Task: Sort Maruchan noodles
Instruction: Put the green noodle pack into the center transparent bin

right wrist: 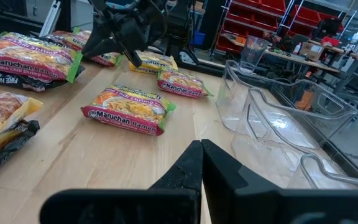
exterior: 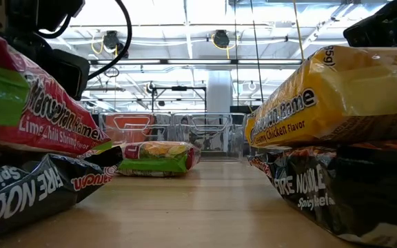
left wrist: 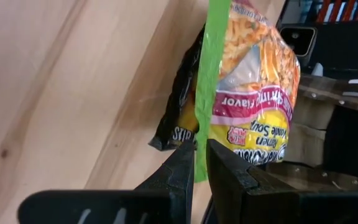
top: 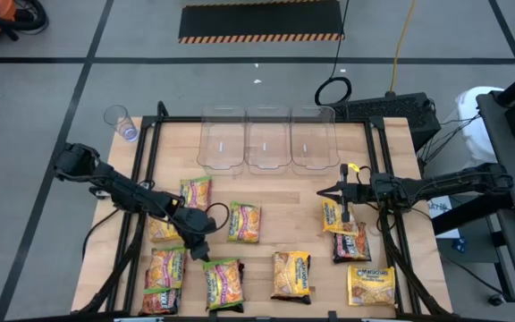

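Note:
Several Maruchan noodle packets lie on the wooden table. My left gripper is shut on a green-edged packet near the front edge. That packet lies partly on a dark packet. Another green-edged packet lies flat mid-table, and a yellow packet rests on a dark one to the right. My right gripper hovers shut over the table's right side with nothing in it. My left gripper pinches the packet's green sealed edge between its two fingers. The fingers slant down from the table's far left. The packet stretches away from the fingers, tilted, with its lower side on the dark packet.
Three clear plastic bins stand in a row at the far edge. More packets lie at the left and right. A clear cup stands off the far left corner. Bare wood shows mid-table.

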{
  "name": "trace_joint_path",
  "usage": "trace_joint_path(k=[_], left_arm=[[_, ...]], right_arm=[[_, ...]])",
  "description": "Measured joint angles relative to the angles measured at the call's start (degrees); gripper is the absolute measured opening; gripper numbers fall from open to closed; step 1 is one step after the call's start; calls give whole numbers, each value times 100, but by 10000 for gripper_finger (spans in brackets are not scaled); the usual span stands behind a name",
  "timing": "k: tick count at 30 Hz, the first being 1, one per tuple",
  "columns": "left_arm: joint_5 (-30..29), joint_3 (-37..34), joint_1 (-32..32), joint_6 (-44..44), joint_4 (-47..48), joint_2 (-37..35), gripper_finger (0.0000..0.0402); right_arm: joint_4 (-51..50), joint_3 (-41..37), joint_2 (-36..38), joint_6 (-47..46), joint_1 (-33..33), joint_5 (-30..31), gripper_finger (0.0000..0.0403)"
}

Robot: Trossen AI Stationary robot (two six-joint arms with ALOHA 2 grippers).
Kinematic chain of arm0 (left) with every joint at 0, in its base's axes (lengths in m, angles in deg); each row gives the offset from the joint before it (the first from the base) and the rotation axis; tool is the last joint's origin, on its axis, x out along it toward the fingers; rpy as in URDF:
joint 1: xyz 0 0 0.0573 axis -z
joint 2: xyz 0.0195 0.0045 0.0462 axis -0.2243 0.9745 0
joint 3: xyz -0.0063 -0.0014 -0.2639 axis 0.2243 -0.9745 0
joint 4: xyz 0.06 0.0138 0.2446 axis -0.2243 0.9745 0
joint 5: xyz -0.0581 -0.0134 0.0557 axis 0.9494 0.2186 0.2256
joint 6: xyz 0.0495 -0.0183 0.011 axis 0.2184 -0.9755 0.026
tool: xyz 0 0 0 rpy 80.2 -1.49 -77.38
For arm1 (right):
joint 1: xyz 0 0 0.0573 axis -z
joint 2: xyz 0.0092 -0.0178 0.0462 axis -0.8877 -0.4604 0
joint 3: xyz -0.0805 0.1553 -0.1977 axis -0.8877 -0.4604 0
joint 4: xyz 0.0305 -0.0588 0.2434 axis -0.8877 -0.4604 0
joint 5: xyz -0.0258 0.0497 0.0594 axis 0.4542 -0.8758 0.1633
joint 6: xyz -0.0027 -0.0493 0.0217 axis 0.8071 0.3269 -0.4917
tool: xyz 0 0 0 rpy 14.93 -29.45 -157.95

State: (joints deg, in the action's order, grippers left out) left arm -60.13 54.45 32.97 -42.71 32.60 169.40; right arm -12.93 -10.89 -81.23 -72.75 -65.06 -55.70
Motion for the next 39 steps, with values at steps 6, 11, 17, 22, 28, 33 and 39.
trace_joint_path(k=[6,11,17,22,28,33,39], left_arm=[[-38,0,-1,99,4,0,47],[-40,0,-2,103,2,0,47],[-43,-2,-2,90,2,0,47],[-44,0,-2,76,-2,-2,47],[-44,0,-7,76,-2,-2,47],[-19,0,-7,34,-25,-2,47],[336,-1,2,6,-173,-4,47]], right_arm=[[0,0,-2,0,1,0,0],[0,1,-2,0,-1,0,0],[0,1,-2,0,1,0,0],[0,1,-1,0,1,0,0],[0,0,0,0,0,0,0],[0,1,0,0,1,0,0],[0,1,-2,0,1,0,0]])
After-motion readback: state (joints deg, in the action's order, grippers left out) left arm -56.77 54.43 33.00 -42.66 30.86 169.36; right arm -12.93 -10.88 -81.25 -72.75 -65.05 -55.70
